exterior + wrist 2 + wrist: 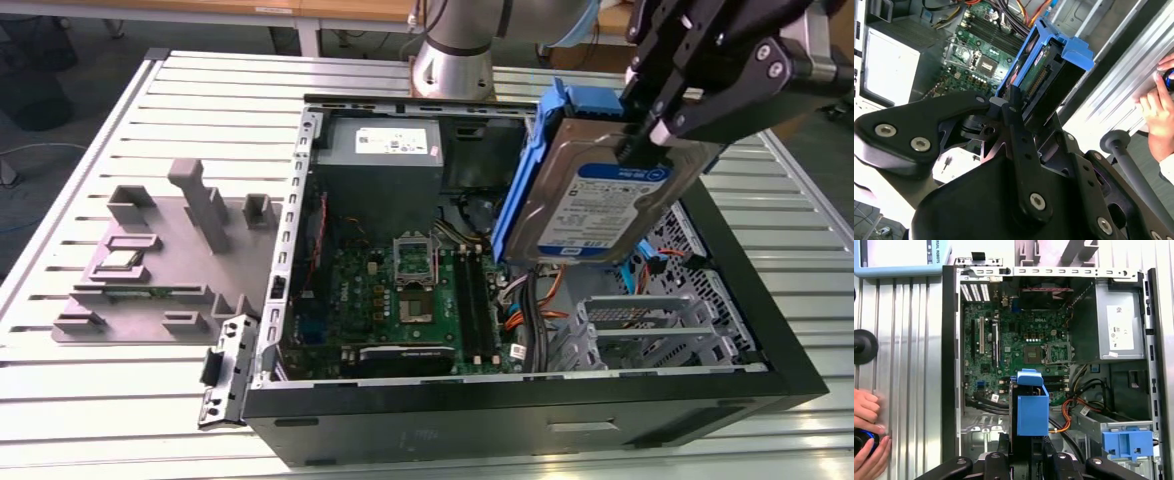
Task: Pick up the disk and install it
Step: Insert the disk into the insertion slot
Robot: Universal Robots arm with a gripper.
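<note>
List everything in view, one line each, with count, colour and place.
disk: one, silver with a blue frame, held tilted above the open computer case
computer case: one, black, lying open on the table
motherboard: one, green, inside the case
power supply: one, grey with a white sticker, in a corner of the case
bracket: one, blue, on a metal cage inside the case
fixture: one, grey, on the table at the exterior view's left of the case
table: one, silver, slatted, under everything
person's hand: at least one, at the table's edge
arm: one, silver-grey, behind the case
gripper: one, black, shut on the disk
</note>
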